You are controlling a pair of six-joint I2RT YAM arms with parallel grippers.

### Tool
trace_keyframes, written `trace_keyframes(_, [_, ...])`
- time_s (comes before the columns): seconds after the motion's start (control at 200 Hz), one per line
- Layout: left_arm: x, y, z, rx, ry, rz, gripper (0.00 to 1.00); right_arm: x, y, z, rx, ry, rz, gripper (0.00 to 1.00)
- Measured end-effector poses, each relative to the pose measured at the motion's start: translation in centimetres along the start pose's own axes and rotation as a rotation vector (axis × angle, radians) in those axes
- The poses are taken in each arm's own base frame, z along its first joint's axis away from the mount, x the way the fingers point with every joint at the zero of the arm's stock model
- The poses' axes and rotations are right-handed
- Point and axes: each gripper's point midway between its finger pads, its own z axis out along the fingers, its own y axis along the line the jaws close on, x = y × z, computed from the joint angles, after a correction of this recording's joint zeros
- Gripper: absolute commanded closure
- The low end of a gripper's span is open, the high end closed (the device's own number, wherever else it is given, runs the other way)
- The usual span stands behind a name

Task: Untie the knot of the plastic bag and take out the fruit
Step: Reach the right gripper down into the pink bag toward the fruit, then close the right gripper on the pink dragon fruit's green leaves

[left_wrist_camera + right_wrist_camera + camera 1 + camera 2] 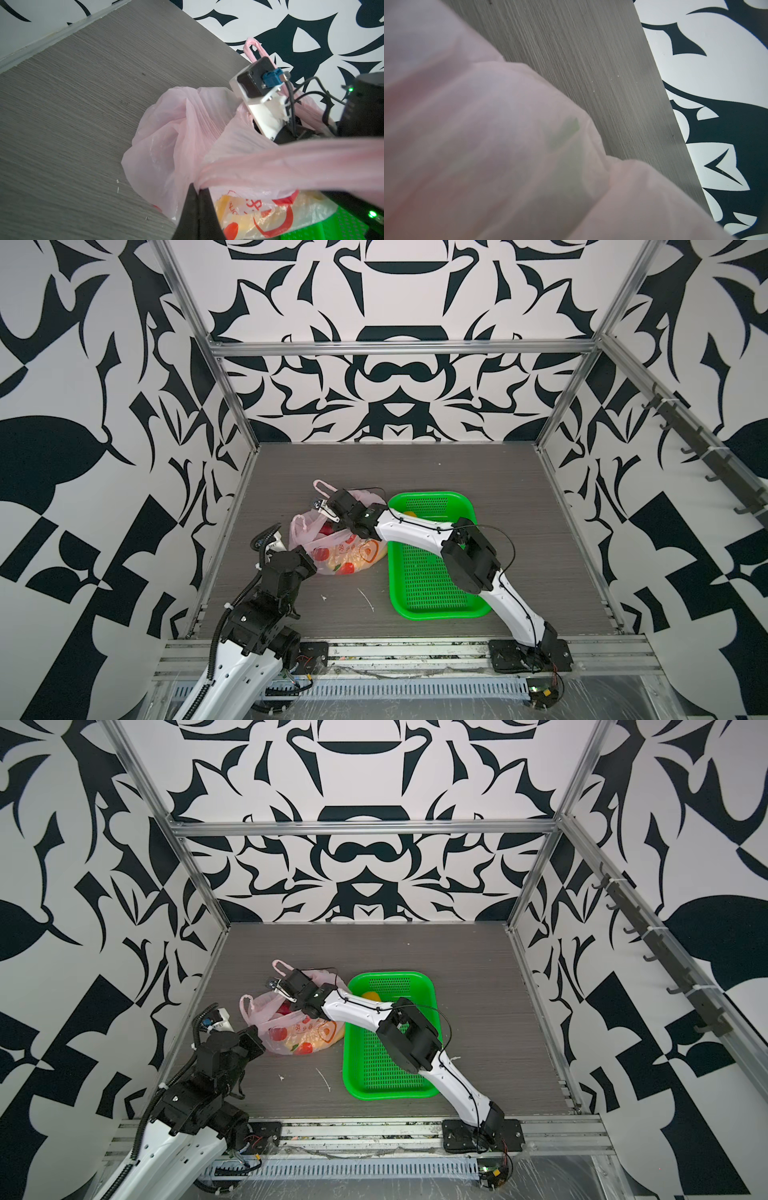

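In both top views, a thin translucent pale-pink plastic bag [345, 549] printed with red-orange fruit shapes lies on a grey wood-grain table [415, 472]. It touches the left rim of a green perforated plastic basket [440, 613]. One small round yellow fruit [409, 514] sits at the basket's far end. No knot can be made out. Two handle loops stand apart and the bag's mouth gapes, showing a red-magenta fruit [284, 1009] inside. The right pincer [332, 519] reaches across the middle and hangs right over that mouth, and this fruit lies just to the near side of it. Its fingers are hidden, and I cannot tell whether they grip anything.

In the left wrist view, the left pincer [198, 188] is clenched on the bag's plastic, pulled into a taut strip that runs beneath the right arm.

In the right wrist view, blurred pink plastic fills the near field, with a faint green patch showing through. No fingers appear.

The right arm seems nearer the fruit, while the left likely holds the mouth open.
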Motion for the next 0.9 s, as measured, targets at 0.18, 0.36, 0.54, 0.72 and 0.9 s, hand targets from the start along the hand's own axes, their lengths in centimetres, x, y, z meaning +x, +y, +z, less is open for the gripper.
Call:
trace_keyframes(0.18, [-0.8, 0.0, 0.1, -0.013, -0.039, -0.007, 1.00, 0.2, 0.4, -1.1, -0.017, 0.000, -0.001, 0.82])
trace_keyframes(0.36, [-1.2, 0.1, 0.1, -0.022, -0.059, -0.010, 1.00, 0.2, 0.8, -1.7, -0.035, -0.005, -0.006, 0.85])
trace_keyframes(0.54, [-1.3, 0.4, 0.3, -0.039, -0.072, -0.009, 1.00, 0.6, 1.3, -2.6, -0.054, -0.001, -0.018, 0.88])
trace_keyframes(0.72, [-1.7, 0.6, 0.5, -0.062, -0.095, -0.010, 1.00, -0.2, 1.0, -4.0, -0.055, -0.029, -0.024, 0.96])
trace_keyframes(0.9, [-1.8, 0.9, 0.8, -0.088, -0.102, -0.006, 1.00, -0.8, 0.7, -5.2, -0.055, -0.054, -0.025, 1.00])
